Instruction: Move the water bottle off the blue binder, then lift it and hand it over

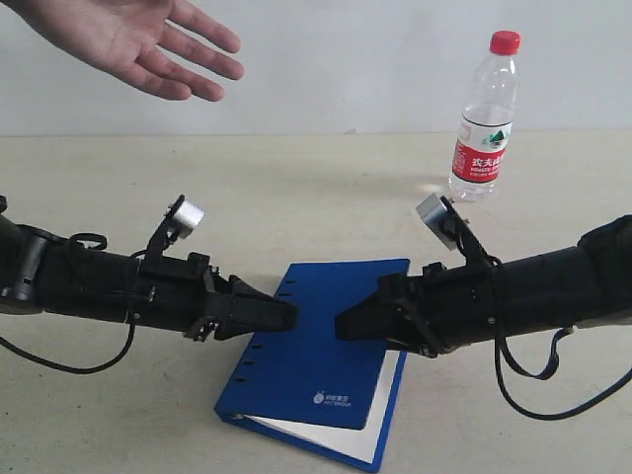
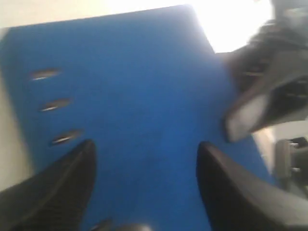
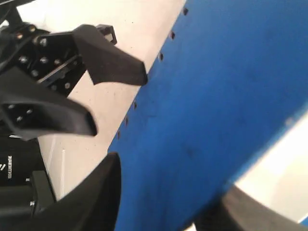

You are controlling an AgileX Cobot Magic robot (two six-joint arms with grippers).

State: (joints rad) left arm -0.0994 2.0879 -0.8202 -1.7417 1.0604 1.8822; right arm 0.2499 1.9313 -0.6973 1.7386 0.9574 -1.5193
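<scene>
Left gripper (image 1: 284, 316) jaws apart over blue binder (image 1: 316, 370), facing right gripper (image 1: 346, 324), also apart. Water bottle (image 1: 486, 118) upright on desk (image 1: 296, 188), off binder. Open hand (image 1: 148, 39) above.

A beige table (image 1: 296, 188) (matte) meets a white wall (image 1: 346, 59).

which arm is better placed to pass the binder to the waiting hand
Probably left: the left gripper is open over the binder's spine side, and the hand is held out on that arm's side, away from the right gripper.
</scene>
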